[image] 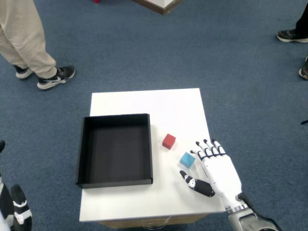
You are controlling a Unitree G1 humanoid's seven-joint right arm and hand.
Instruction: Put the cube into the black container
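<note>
No text, label, number or sign can be read anywhere in the head view.

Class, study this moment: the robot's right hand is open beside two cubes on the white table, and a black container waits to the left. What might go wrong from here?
1. The right hand sits open next to the blue cube, not around it; closing badly may push it away.
2. The red cube lies close by, so the fingers might bump it.
3. Both cubes lie near the white table's right side; a shove could send one off, away from the black container.
</note>
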